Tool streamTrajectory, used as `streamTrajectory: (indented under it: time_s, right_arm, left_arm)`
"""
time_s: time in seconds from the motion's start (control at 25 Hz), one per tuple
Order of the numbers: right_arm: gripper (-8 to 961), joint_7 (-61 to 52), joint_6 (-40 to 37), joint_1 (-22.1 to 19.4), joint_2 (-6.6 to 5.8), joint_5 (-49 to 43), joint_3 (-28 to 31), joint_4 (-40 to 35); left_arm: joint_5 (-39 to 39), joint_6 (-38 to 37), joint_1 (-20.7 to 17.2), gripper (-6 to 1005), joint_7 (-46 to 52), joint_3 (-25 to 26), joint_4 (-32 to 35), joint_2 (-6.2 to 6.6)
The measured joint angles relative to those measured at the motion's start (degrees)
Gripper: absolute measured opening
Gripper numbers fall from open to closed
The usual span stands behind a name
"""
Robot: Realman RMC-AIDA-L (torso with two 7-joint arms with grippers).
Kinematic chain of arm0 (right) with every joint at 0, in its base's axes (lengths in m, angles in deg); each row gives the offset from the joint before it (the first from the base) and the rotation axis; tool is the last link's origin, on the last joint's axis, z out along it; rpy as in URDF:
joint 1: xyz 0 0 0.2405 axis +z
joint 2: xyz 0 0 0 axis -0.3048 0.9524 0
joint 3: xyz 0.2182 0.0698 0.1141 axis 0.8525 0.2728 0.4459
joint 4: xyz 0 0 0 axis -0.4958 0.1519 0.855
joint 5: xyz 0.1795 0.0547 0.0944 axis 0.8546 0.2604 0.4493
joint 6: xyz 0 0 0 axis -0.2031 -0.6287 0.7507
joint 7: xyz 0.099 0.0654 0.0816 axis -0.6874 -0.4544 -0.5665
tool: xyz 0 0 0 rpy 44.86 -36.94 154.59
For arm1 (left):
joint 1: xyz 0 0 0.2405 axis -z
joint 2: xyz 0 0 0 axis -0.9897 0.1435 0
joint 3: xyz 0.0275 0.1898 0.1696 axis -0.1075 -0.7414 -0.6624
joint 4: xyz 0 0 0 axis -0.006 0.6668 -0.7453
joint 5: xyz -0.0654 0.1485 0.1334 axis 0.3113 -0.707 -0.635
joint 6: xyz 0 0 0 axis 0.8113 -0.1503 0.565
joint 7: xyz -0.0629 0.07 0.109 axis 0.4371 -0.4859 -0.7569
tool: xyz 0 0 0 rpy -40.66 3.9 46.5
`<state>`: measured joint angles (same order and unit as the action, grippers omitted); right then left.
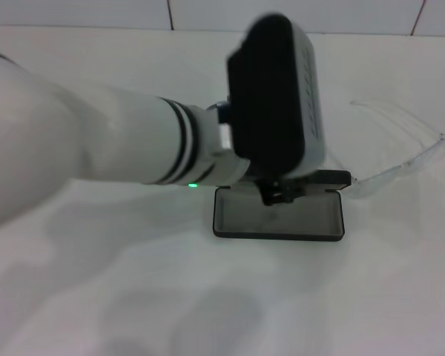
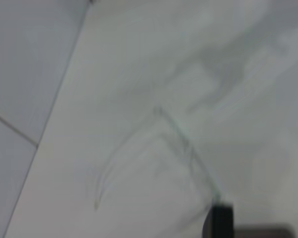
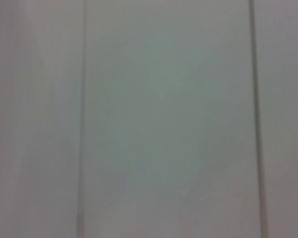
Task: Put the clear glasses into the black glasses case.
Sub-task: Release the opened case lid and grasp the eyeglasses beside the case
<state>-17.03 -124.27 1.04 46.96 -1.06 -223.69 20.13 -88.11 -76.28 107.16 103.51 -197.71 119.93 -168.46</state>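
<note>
The black glasses case (image 1: 279, 216) lies open on the white table, its grey lining facing up and its lid (image 1: 328, 177) standing along the far edge. My left gripper (image 1: 277, 192) hangs just over the far edge of the case by the lid, largely hidden under the black wrist housing (image 1: 276, 96). The clear glasses (image 1: 400, 156) rest on the table to the right of the case, apart from the gripper; in the left wrist view the clear glasses (image 2: 154, 153) show faintly, with a black piece (image 2: 220, 221) at the picture's edge. My right gripper is out of view.
A white tiled wall (image 1: 297, 15) runs behind the table. The white left forearm (image 1: 96, 148) crosses the left half of the head view. The right wrist view holds only a pale panelled surface (image 3: 164, 119).
</note>
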Motion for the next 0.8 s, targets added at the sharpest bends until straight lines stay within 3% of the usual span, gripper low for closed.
streamTrajectory:
  time_s: [0.2, 0.4, 0.48, 0.6, 0.8]
  right_arm:
    - [856, -13.0, -0.5, 5.6, -2.72, -2.1, -10.1, 9.3]
    - [854, -24.8, -6.5, 15.5, -7.78, -21.4, -11.0, 18.2]
    - [851, -26.1, -8.5, 18.6, -9.23, -28.5, -11.0, 19.9]
    - [845, -26.4, -9.4, 25.9, -8.98, -42.2, -11.0, 25.2]
    - [837, -23.5, -4.4, 38.8, -6.52, -65.6, -11.1, 29.7]
  left_arm:
    - [13.3, -2.5, -4.0, 439, -1.4, 7.9, 7.1, 0.04]
    - [31.0, -3.1, -7.1, 434, -2.0, 17.6, 10.1, 0.06]
    - [40.1, -4.7, -8.3, 433, -4.7, 22.3, 9.5, 0.08]
    - [50.1, -9.6, -11.3, 430, -11.4, 28.8, 7.7, 0.14]
    - [52.3, -14.5, -14.3, 425, -14.7, 33.8, 3.6, 0.04]
